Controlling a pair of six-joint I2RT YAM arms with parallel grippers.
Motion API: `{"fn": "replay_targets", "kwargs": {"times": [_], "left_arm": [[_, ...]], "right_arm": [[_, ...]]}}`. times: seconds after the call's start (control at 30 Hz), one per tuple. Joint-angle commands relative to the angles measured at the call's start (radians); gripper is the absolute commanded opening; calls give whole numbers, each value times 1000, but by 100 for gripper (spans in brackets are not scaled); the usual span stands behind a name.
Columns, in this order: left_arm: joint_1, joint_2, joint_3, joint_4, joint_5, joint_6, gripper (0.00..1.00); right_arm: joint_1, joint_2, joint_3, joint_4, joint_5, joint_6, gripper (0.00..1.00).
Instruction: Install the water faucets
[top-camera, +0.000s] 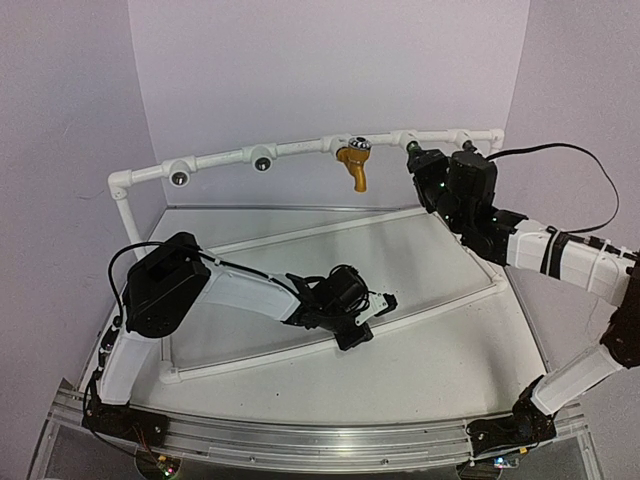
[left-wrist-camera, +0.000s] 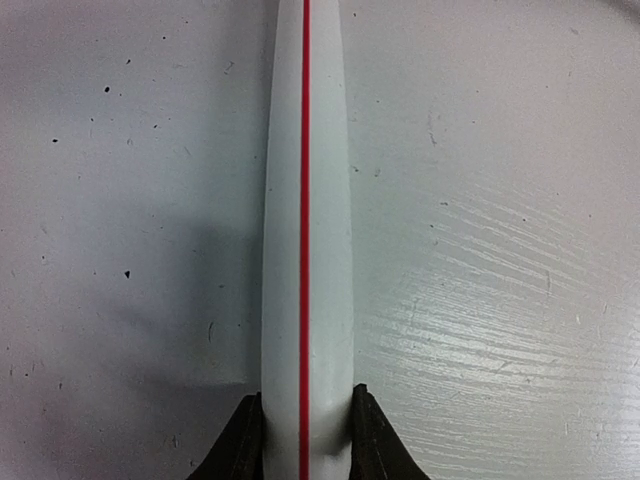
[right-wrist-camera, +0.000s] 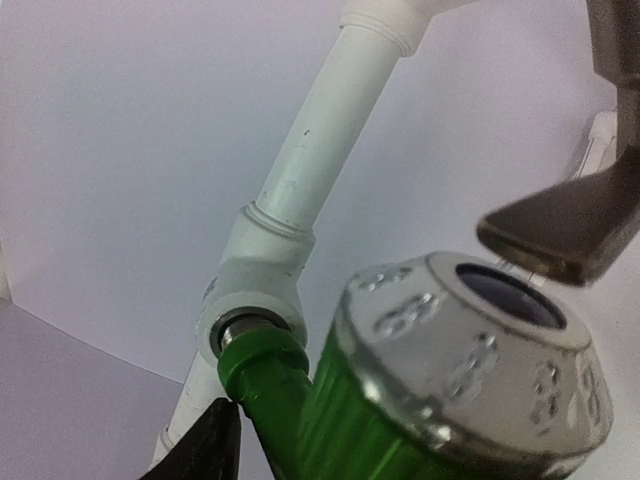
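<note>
While the walls are plain pale lilac all round, the table is a scuffed off-white sheet, with dark specks and fine scratches showing in the left wrist view. A ribbed metal track runs along its near edge.

Counts:
- **Arms:** two, both white and black.
- **Faucets:** two I can actually see.
- **Open sockets:** two clear silver-centred sockets on the left stretch of the raised white pipe rail at the back.
- **Low pipes:** more white pipe lies flat on the table in a loop.

The yellow faucet is mustard with a silver cap. It hangs from the pipe rail about mid-span, spout curving down.

The green faucet is only visible from the right wrist. It's glossy bright green plastic with a fat silver cap that has raised bumps on its side and a dark centre. Its green stem butts right up to the metal-lined mouth of a white tee fitting on the rail, to the right of the yellow one.

The right end effector sits up at that fitting with its jaws spread either side of the green faucet. One dark finger is just above the cap, the other down by the stem. I honestly can't tell if they're pinching it or only near it.

The left end effector is down on the table, with its jaws closed in snug against both sides of the low pipe, a white tube with a thin red stripe along it.
</note>
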Motion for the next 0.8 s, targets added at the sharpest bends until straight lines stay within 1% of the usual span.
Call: {"fn": "replay_targets", "kwargs": {"times": [0.0,0.03,0.07,0.1,0.17,0.2,0.27,0.3,0.4,0.5,0.57,0.63,0.7,0.77], "left_arm": [[-75,51,-17,-193,171,28,0],[-75,50,-18,-193,171,28,0],[-75,51,-17,-194,170,28,0],[-75,51,-17,-194,169,30,0],[-75,52,-16,-194,172,28,0],[-75,52,-16,-194,175,29,0],[-75,53,-14,-195,177,28,0],[-75,53,-15,-196,178,28,0],[-75,54,-14,-197,178,30,0],[-75,51,-15,-199,175,30,0],[-76,48,-17,-199,175,31,0],[-75,49,-15,-199,178,32,0],[-75,52,-13,-199,184,30,0],[-75,55,-10,-200,189,27,0]], "right_arm": [[2,-80,-31,28,8,-107,57],[2,-88,-37,30,-1,-131,55],[2,-96,-43,34,-8,-156,48],[2,-105,-51,38,-10,-175,42],[2,-120,-72,70,-17,-220,34],[2,-123,-75,81,-21,-241,28],[2,-126,-80,104,-31,-289,5],[2,-127,-85,115,-32,-308,1],[2,-128,-89,128,-36,-359,0],[2,-142,-89,85,-57,-412,0],[2,-157,-92,55,-98,-488,0],[2,-173,-84,21,-158,-641,0],[3,-193,-65,-53,-169,-794,0],[3,-212,-42,-111,-195,-1043,0]]}}
